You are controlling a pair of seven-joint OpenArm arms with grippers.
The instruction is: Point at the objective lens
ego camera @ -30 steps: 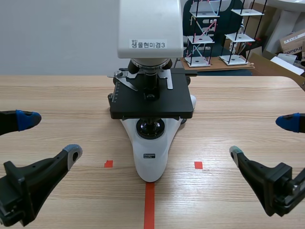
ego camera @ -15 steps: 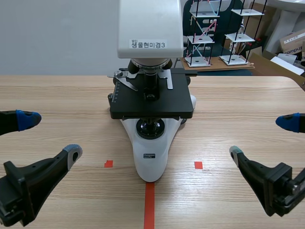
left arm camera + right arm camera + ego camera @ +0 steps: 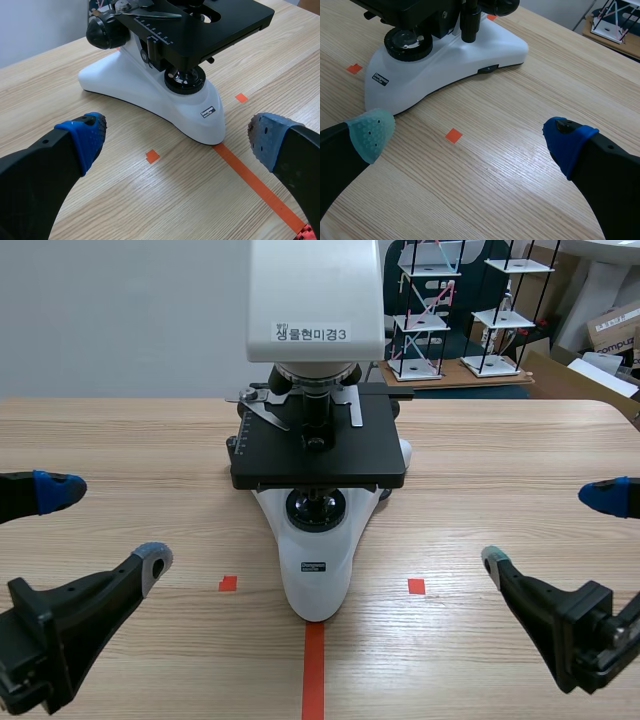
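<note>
Low at the left: left fingers [image 3: 150, 562], spread wide apart, nothing between them, above the wooden worktop [image 3: 120, 440]. In the middle: white microscope [image 3: 316, 570], upright on the worktop, objective lens [image 3: 318, 412] hanging under its head, just over the black stage [image 3: 380, 455], well apart from both arms. Low at the right: right fingers [image 3: 493, 562], likewise wide apart, nothing gripped.

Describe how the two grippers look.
The black left gripper and black right gripper each have two thick, tapering fingers. Every finger ends in a soft dotted pad: on the right gripper one bright blue, one pale grey-green. No cables are visible.
</note>
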